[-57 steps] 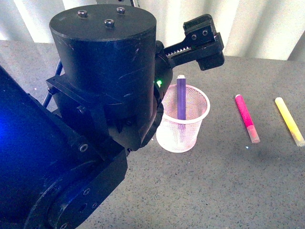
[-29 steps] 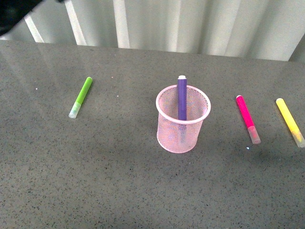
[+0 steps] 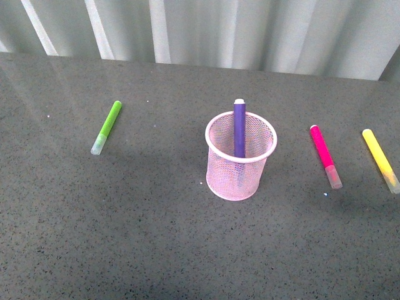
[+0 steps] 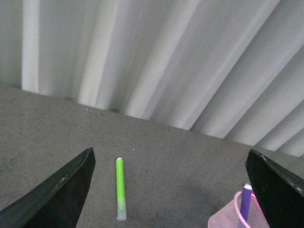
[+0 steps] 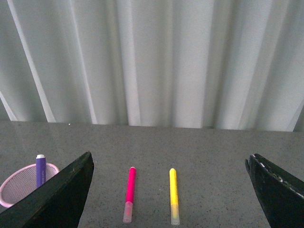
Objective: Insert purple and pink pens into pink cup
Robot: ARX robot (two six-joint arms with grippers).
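Grey speckled tabletop is running back to a pale pleated curtain, and you are looking at the following items, each placed by the pink cup. Item one: the pink cup itself is standing upright near the middle of the tabletop, its mesh wall letting the contents show through. Item two: the purple pen is standing inside the cup, close to upright, resting against the far side of the rim with its white end poking out above it. Item three: the pink pen is lying flat on the tabletop to the right of the cup, apart from it and not touching, its clear cap pointing toward the robot. Item four: a yellow marker is lying beyond the pink pen, farther right of the cup, roughly parallel to that pen. Item five: a lime-green marker is lying well apart to the left of the cup. Item six: your left gripper is hanging with its dark fingers spread wide and gripping nothing, looking at the green marker and the cup's rim. Item seven: your right gripper is likewise gaping wide and carrying nothing, with the pink pen and yellow marker showing between its fingers.
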